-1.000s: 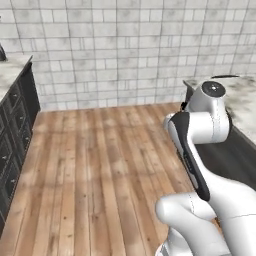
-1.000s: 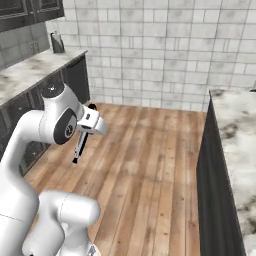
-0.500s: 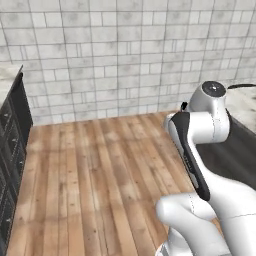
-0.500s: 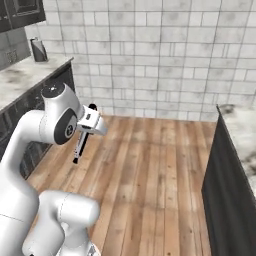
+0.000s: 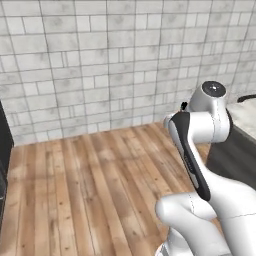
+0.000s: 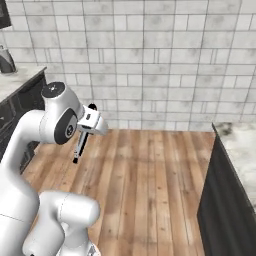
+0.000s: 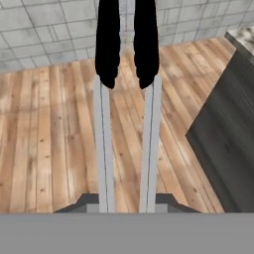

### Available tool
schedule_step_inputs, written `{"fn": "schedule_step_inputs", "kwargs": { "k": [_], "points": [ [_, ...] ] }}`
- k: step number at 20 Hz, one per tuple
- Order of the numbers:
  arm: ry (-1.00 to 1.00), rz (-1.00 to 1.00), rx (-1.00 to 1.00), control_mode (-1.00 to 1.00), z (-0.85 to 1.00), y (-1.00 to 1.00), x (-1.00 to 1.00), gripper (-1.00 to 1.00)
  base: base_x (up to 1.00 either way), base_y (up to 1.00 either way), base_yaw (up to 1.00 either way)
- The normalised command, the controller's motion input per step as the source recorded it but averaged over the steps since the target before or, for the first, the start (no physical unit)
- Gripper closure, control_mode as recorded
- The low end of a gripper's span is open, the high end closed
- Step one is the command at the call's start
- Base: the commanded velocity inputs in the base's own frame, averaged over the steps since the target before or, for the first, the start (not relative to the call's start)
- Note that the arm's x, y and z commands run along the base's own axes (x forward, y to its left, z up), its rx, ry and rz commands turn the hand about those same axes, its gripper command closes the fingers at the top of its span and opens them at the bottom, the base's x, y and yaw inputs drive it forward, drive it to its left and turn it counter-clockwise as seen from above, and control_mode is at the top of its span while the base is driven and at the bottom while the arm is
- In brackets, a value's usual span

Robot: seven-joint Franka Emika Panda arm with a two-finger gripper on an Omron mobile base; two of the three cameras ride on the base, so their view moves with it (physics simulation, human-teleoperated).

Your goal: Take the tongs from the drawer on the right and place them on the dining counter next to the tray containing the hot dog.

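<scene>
My gripper [image 7: 126,201] is shut on the tongs [image 7: 104,149]. Their two silvery arms run up the hand view to black tips [image 7: 108,44] over the wooden floor. From the right base view, the gripper [image 6: 86,129] is held in front of the arm's upper joint, and the tongs [image 6: 80,146] hang down from it above the floor. A marble counter [image 6: 236,145] with a dark side panel stands at the right. I cannot tell whether it is the dining counter. The drawer, the tray and the hot dog are out of view.
A tiled wall [image 5: 100,65] closes the far side beyond the open wood floor [image 6: 150,170]. Dark cabinets under a marble top [image 6: 20,82] stand at the left with a dark kettle-like item [image 6: 6,61]. Another marble edge [image 5: 242,114] lies right of the arm.
The whole picture has swung as the base turns: the left cabinets slide away and less of the right counter's top shows. The tongs stay held the same way in the gripper.
</scene>
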Motion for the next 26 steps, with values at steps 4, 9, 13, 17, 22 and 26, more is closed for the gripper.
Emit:
{"fn": "schedule_step_inputs", "kwargs": {
  "k": [4, 9, 13, 17, 22, 26],
  "points": [
    [0.00, 0.00, 0.00, 1.00, 0.00, 0.00, 0.00, 1.00, 1.00, 0.13, -0.23],
    [0.00, 0.00, 0.00, 1.00, 0.00, 0.00, 0.00, 1.00, 1.00, 0.20, -0.24],
    [0.00, 0.00, 0.00, 1.00, 0.00, 0.00, 0.00, 1.00, 1.00, 0.19, -0.28],
    [0.00, 0.00, 0.00, 1.00, 0.00, 0.00, 0.00, 1.00, 1.00, 0.18, -0.34],
    [0.00, 0.00, 0.00, 1.00, 0.00, 0.00, 0.00, 1.00, 0.99, 0.21, -0.47],
    [0.00, 0.00, 0.00, 1.00, 0.00, 0.00, 0.00, 1.00, 0.69, 0.34, -0.71]
  ]
}}
